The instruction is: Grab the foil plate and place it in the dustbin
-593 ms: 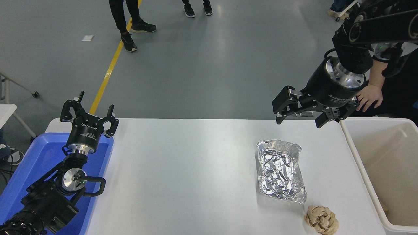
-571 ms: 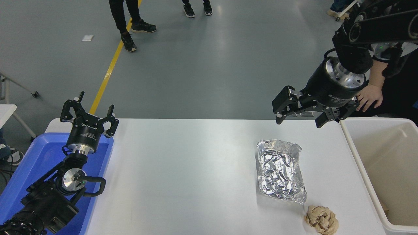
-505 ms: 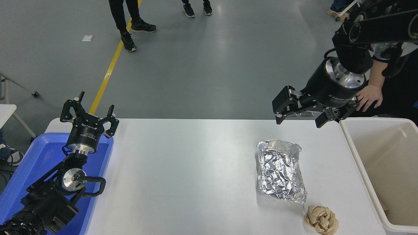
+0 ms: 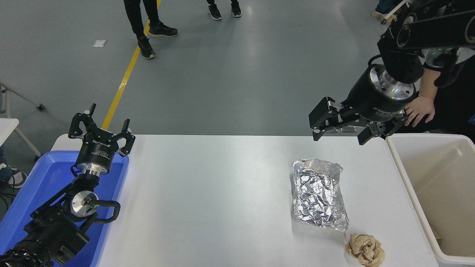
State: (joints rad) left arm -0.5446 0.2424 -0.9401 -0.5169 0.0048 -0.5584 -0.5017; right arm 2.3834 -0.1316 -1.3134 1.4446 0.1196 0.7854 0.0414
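Nearest me, the foil plate (image 4: 320, 194) lies on the desk (image 4: 207, 193) toward its right edge, a paper ball (image 4: 365, 249) just beside its near corner and the dustbin (image 4: 399, 163) off that edge. My right end effector (image 4: 339, 135) hangs above the far edge, fingers apart, empty, so I judge I am in the approach: next I must come nearer and down onto the plate's rim. The desk's middle lies bare, with a blue tray on the left; the left end effector (image 4: 101, 130) is parked at the far left corner, also spread.

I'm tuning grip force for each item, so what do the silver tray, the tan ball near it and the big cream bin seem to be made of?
The shiny silver crinkled tray looks like thin aluminium foil: mirror-bright with sharp creases. The small tan crumpled ball seems to be matte paper, folded and wrinkled. The large cream rectangular bin is probably moulded plastic: smooth, semi-gloss walls under a thick rounded rim.
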